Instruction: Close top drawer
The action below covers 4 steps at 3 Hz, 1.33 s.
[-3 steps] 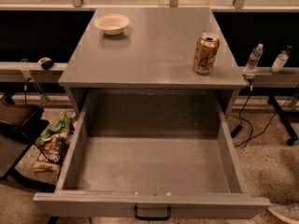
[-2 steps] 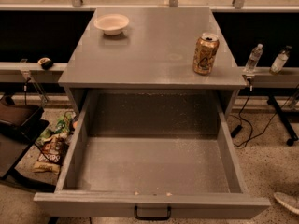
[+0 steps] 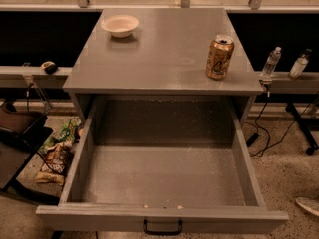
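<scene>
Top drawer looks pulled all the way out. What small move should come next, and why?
Probably bring the gripper, not in view here, to the front panel of the top drawer beside its black handle and push inward: the drawer stands fully open, untouched.

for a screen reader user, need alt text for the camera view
The top drawer of a grey cabinet stands pulled wide open, its black handle nearest the camera. On the cabinet top sit a white bowl and a gold can; the gripper is not in view.
</scene>
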{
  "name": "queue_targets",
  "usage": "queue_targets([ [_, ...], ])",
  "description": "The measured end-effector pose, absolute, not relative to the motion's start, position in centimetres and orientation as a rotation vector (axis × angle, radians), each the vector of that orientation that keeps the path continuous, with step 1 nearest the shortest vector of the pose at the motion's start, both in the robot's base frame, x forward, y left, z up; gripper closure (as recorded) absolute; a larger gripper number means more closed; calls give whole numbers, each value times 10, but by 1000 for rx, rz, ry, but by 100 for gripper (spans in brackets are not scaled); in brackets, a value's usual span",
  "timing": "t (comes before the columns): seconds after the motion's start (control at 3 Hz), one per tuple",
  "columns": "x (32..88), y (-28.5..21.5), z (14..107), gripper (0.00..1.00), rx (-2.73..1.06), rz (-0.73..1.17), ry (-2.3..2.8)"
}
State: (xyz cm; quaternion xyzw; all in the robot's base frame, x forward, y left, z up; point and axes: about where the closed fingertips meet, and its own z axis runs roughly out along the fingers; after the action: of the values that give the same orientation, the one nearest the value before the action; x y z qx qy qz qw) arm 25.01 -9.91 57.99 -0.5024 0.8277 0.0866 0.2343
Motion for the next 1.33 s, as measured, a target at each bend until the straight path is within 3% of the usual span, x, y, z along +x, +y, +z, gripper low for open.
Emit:
queue_targets([
  [0.67,316,-121,580,100,-1320,55,2221],
  [1.33,345,-144,582,100,-1217,-55,2226],
])
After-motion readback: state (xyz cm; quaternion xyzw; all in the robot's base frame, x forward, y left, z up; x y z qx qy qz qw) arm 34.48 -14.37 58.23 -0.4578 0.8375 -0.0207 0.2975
